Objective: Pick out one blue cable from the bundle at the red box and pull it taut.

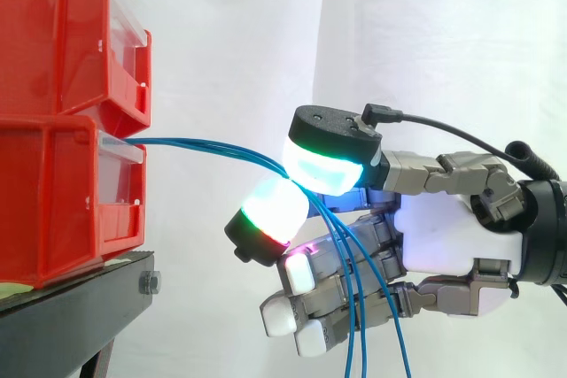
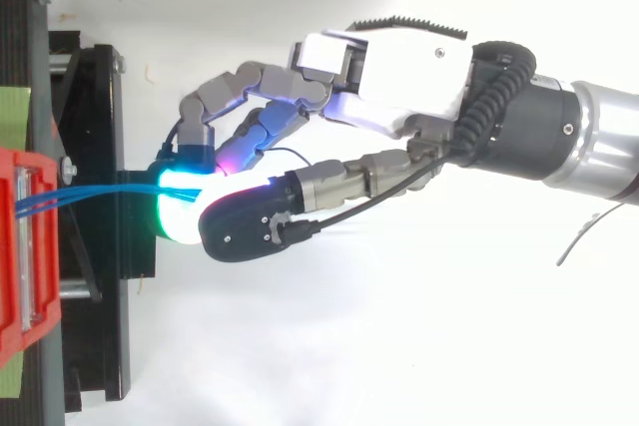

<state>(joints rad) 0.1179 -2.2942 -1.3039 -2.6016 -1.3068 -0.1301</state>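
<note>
A bundle of thin blue cables (image 1: 204,148) comes out at the front of the lower red box (image 1: 53,201) and runs right in a shallow arc. My hand (image 1: 452,236) is a short way right of the box, at the cables' height. It is shut on them: two glowing green fingertips (image 1: 323,165) pinch the strands where they meet. Past the pinch, the strands hang down in front of the palm and leave the bottom edge. I cannot tell how many strands are in the pinch. From above, the cables (image 2: 100,190) run from the box to my hand (image 2: 399,77).
A second red box (image 1: 53,42) is stacked on the lower one. Both rest on a black stand (image 1: 71,307) at the left, before a white curtain. The arm (image 2: 589,137) comes in from the right.
</note>
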